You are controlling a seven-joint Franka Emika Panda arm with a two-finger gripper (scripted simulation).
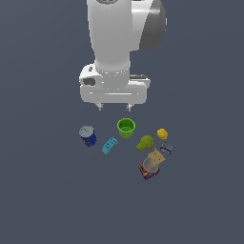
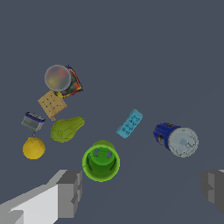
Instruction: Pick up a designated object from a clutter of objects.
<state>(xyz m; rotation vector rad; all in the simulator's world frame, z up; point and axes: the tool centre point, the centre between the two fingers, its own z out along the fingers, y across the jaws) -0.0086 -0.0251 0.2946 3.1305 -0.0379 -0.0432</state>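
Observation:
The bright lime-green cup (image 1: 126, 127) stands upright, mouth up, in the middle of the clutter; it also shows in the wrist view (image 2: 101, 161). My gripper (image 1: 114, 107) hangs above and behind it, open and empty, with its fingers (image 2: 70, 192) spread wide apart. Around the cup lie a blue can (image 1: 87, 136), a cyan block (image 1: 109, 145), a yellow-green lump (image 1: 145, 142), a yellow lemon (image 1: 162, 134) and a clear ball (image 1: 150, 165).
A tan cracker-like box (image 1: 157, 156), a small grey-blue box (image 1: 166, 147) and a red patterned box (image 1: 147, 172) under the ball sit at the exterior view's right. The floor is a plain dark grey surface (image 1: 47, 200).

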